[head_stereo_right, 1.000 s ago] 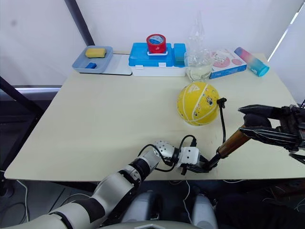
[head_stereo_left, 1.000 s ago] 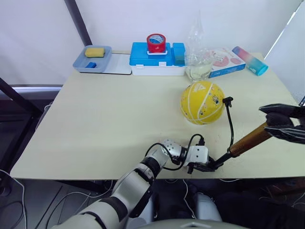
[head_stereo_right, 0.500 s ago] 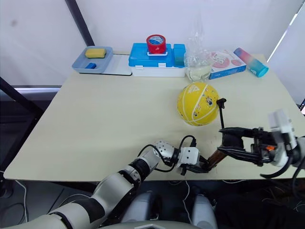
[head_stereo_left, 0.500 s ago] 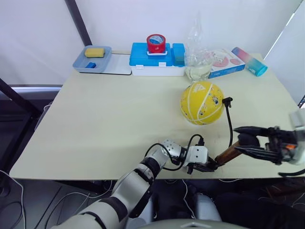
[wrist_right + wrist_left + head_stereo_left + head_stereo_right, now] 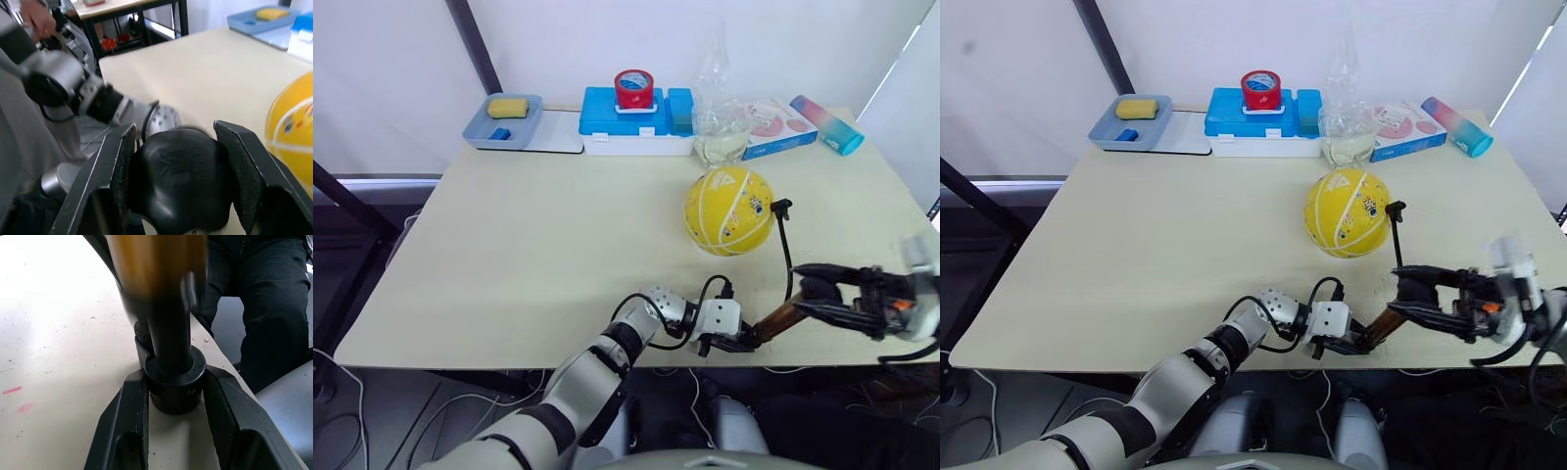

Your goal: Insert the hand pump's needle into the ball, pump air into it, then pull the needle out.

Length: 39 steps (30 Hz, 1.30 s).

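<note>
Pump axis: we see the hand pump slanting from near-left to far-right at the table's near edge, left gripper clamping its lower cap, right gripper clasping its handle; ball beyond.
</note>
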Available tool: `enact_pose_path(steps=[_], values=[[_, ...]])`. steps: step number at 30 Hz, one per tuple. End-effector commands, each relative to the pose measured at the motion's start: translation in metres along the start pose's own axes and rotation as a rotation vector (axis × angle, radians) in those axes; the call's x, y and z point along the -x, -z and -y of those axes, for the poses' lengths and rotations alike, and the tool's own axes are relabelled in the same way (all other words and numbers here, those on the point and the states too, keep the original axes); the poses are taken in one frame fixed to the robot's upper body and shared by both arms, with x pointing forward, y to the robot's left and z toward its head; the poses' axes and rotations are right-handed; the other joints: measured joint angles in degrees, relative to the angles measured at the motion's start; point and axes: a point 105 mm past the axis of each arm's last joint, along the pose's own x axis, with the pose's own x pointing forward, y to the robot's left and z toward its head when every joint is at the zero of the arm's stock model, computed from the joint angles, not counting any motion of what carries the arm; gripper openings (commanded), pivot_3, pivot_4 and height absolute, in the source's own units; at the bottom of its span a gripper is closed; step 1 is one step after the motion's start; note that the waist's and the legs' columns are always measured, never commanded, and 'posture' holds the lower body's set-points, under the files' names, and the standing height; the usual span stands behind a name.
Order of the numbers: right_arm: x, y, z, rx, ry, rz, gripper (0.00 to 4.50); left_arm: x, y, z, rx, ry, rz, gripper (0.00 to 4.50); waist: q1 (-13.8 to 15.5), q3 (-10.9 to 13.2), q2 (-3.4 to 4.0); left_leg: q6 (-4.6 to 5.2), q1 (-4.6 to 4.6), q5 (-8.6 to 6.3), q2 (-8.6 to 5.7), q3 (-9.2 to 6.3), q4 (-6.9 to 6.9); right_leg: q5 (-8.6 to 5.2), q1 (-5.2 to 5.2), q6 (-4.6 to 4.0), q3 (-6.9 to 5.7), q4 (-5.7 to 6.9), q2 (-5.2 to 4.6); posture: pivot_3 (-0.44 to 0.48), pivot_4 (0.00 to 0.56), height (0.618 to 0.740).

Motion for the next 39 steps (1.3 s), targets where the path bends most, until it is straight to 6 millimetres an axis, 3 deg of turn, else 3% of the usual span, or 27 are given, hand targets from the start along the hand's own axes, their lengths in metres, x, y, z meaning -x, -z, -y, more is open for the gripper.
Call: enact_pose_path(steps=[1,5,9,15,19,24,26,31,39], values=[[0.014,-0.041,0.003,0.093,0.06,0.065,2.04,0.003,0.025,0.022,0.037,0.088,-0.101,1.1,0.0,0.0,-0.02,-0.01,0.0,-0.01,0.01,-0.01,0.0,0.0,0.0,0.0,-0.01,-0.01,0.01,0.0,0.15,0.739],[0.021,-0.068,0.0,0.091,0.057,0.104,2.04,0.003,0.026,0.022,0.034,0.094,-0.107,1.1,0.0,0.0,0.01,-0.01,-0.01,-0.01,0.0,0.0,0.0,0.0,-0.01,0.0,0.0,-0.01,-0.01,0.0,0.15,0.739],[0.019,-0.073,-0.004,0.077,0.041,0.094,2.04,0.004,0.025,0.021,0.034,0.091,-0.107,1.1,0.0,0.0,-0.01,-0.01,-0.02,0.0,0.0,0.0,0.0,0.0,0.0,0.0,0.0,-0.01,-0.01,0.0,0.15,0.739],[0.003,-0.02,0.005,0.034,0.055,-0.038,2.04,0.003,0.025,0.021,0.035,0.09,-0.103,1.1,0.0,0.0,-0.1,0.01,-0.01,0.0,0.01,0.0,0.0,-0.01,0.0,0.0,0.0,-0.01,0.02,0.0,0.15,0.739],[-0.006,0.036,0.011,0.006,0.078,-0.123,2.04,0.003,0.024,0.02,0.037,0.087,-0.101,1.1,-0.1,-0.1,-0.24,0.02,-0.01,0.01,0.01,-0.01,0.0,-0.01,0.01,0.01,-0.01,0.0,0.05,0.0,0.15,0.739],[-0.019,0.076,0.016,0.066,0.122,-0.139,2.04,0.004,0.025,0.019,0.038,0.08,-0.104,1.1,-0.1,-0.2,-0.37,0.03,0.06,0.01,0.04,-0.02,0.0,-0.01,0.06,0.01,-0.02,0.01,0.08,0.0,0.15,0.739],[-0.021,0.074,0.016,0.085,0.125,-0.113,2.04,0.005,0.025,0.019,0.039,0.078,-0.104,1.1,-0.2,-0.2,-0.36,0.02,0.08,0.01,0.04,-0.01,0.0,-0.01,0.07,0.01,-0.02,0.01,0.07,0.0,0.15,0.739],[-0.015,0.039,0.013,0.109,0.099,-0.019,2.04,0.005,0.025,0.019,0.036,0.08,-0.106,1.1,-0.1,-0.2,-0.26,-0.02,0.18,-0.01,0.07,-0.02,0.0,0.0,0.19,0.0,-0.03,0.01,0.06,0.0,0.15,0.739],[0.009,-0.047,0.003,0.108,0.052,0.094,2.04,0.004,0.025,0.02,0.035,0.085,-0.103,1.1,-0.1,0.1,0.17,-0.02,0.16,-0.01,0.04,-0.01,-0.01,0.0,0.19,0.0,-0.03,-0.01,0.01,0.0,0.15,0.739]])
